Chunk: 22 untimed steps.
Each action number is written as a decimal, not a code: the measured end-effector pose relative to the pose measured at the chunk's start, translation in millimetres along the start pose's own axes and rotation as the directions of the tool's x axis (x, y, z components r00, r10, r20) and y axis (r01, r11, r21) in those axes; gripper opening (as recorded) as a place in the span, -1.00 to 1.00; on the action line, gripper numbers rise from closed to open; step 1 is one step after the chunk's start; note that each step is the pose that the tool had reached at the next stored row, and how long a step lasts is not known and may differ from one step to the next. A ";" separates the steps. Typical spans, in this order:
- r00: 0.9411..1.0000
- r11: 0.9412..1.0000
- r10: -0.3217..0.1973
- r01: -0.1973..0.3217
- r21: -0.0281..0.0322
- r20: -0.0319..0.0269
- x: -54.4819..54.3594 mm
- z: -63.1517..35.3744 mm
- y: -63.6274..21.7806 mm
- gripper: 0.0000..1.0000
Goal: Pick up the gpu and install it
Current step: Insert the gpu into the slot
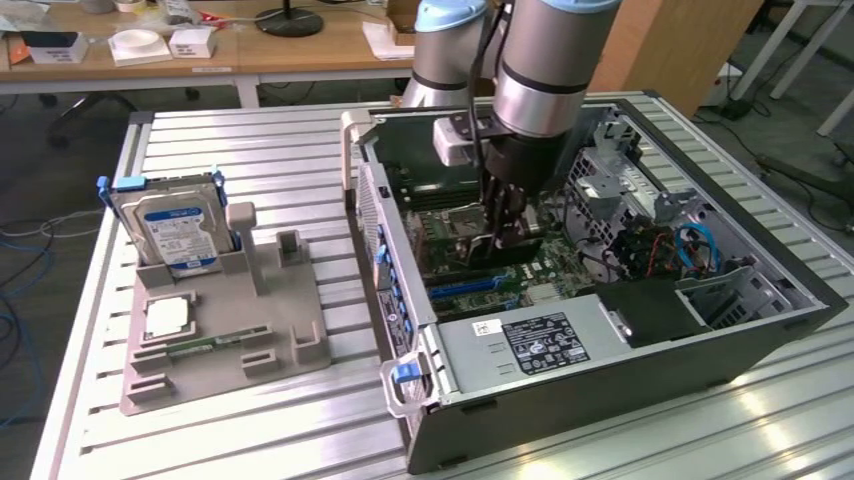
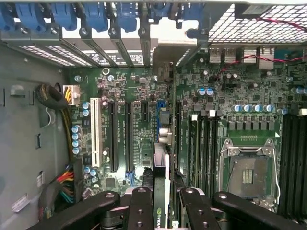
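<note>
Gripper (image 2: 160,203) is clamping the gpu (image 2: 161,187) edge-on, directly above the motherboard (image 2: 124,120) slots.

Robot arm (image 1: 541,70) is reaching straight down into the open computer case (image 1: 747,330), holding the card upright between its fingers (image 2: 139,211) so that its lower edge is lining up with an expansion slot (image 2: 128,139) just below; the hard drive (image 1: 174,225) is sitting well apart in a grey holder (image 1: 287,345).

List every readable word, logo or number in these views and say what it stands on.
"NVIDIA": partly visible beside the logo on the gpu held edge-on in the end effector.
Hard drive blue label: too blurred to read.
Power supply sticker: too small.
Motherboard markings: too small.
</note>
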<state>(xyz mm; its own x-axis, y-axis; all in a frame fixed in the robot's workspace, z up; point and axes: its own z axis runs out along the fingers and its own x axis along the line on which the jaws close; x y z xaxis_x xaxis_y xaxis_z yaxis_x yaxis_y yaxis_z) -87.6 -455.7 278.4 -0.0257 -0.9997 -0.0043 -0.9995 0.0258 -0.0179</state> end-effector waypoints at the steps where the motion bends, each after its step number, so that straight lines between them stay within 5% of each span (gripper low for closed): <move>1: 1.000 1.000 -0.001 0.001 0.000 0.000 0.4 1.1 0.6 -0.48; 22: 0.999 0.999 -0.035 0.035 0.000 0.002 1.6 13.0 7.8 -0.48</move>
<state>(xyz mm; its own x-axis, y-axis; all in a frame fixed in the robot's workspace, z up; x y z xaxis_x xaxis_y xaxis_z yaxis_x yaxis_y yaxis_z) -95.2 -457.1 265.2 0.0091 -0.9999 -0.0056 -0.9998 -0.0090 -0.0180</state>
